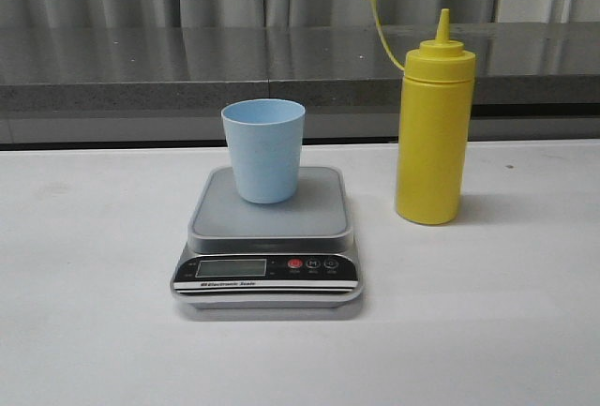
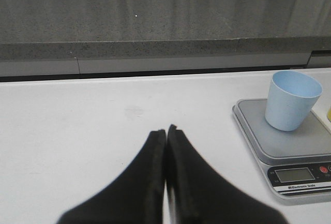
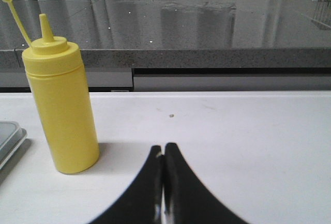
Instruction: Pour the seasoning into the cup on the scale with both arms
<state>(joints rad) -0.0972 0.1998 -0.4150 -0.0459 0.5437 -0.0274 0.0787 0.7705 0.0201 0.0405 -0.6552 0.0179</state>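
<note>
Front view: cup (image 1: 263,150) upright on scale (image 1: 268,237); both grippers, left gripper (image 2: 166,131), right gripper (image 3: 164,149), pressed together, empty.

Lighting is even, bright and diffuse throughout. Soft shadows fall beside the yellow bottle (image 1: 433,134) and beneath the scale (image 1: 267,247). The grey counter (image 3: 207,22) carries pale reflective glare. Both wrist views blur their near black fingers (image 2: 150,182); background stays sharp.
</note>
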